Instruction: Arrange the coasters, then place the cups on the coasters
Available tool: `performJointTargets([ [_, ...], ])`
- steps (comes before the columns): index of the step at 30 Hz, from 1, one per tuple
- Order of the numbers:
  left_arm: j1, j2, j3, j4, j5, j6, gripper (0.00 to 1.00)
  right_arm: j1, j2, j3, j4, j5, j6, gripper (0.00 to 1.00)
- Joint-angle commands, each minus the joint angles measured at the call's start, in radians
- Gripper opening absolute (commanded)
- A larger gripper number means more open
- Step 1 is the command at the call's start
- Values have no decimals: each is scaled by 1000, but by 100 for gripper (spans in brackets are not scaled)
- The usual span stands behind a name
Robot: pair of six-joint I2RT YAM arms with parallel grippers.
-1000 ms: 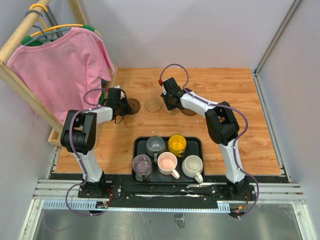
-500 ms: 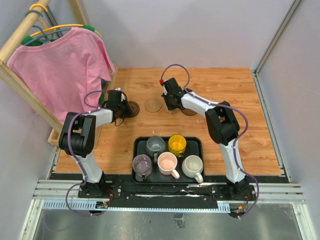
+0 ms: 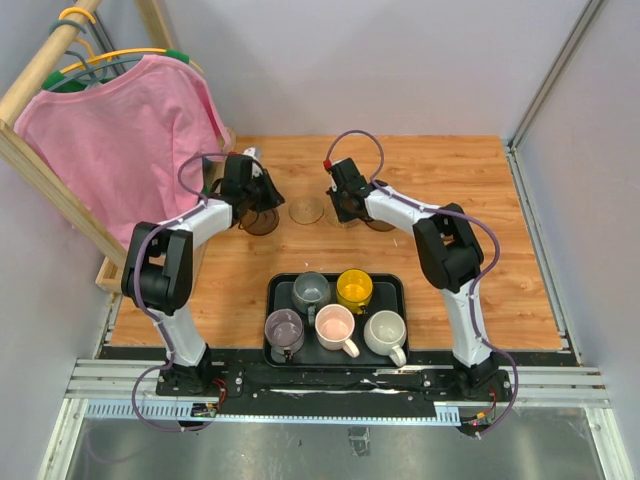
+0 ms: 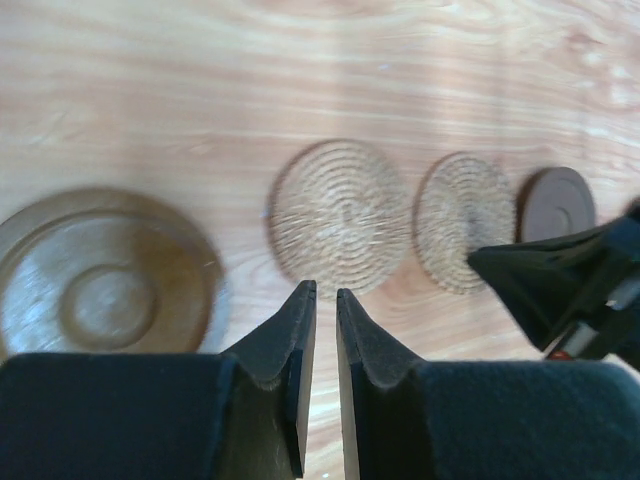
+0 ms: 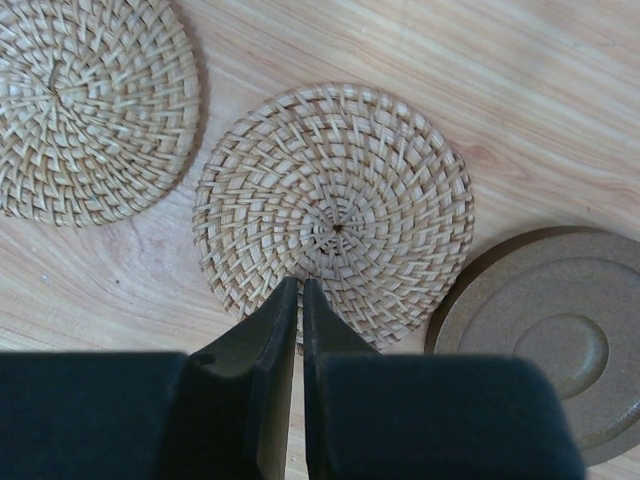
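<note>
Coasters lie in a row on the wooden table: a dark brown coaster [image 3: 260, 221] [image 4: 105, 270], a tan woven coaster [image 3: 307, 211] [image 4: 342, 215] [image 5: 90, 110], a second tan coaster [image 4: 465, 220] [image 5: 335, 215], and another brown coaster [image 3: 378, 223] [image 5: 560, 340]. My left gripper [image 3: 262, 190] [image 4: 326, 290] hangs above the left brown coaster, its jaws a narrow slit apart with nothing between them. My right gripper [image 3: 345, 205] [image 5: 301, 285] is shut, its tips over the near rim of the second tan coaster. Several cups stand in the black tray [image 3: 400, 290]: purple [image 3: 284, 328], grey-blue [image 3: 311, 290], yellow [image 3: 354, 288], pink [image 3: 335, 325], off-white [image 3: 385, 330].
A wooden rack with a pink shirt [image 3: 120, 130] stands at the far left, close to my left arm. Grey walls close off the back and the right side. The tray sits near the table's front edge between the two arm bases.
My left gripper has risen and moved right and toward the back, off the left brown coaster, and its jaws have parted slightly. That coaster lies a little nearer. The right gripper barely moved.
</note>
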Motion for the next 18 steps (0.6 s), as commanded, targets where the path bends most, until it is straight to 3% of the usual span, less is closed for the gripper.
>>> performJointTargets([
  [1, -67, 53, 67, 46, 71, 54, 18, -14, -32, -55, -54, 51, 24, 7],
  [7, -140, 161, 156, 10, 51, 119, 17, -14, -62, -89, -51, 50, 29, 7],
  [18, -168, 260, 212, 5, 11, 156, 15, -15, -68, -103, -49, 29, 46, 7],
])
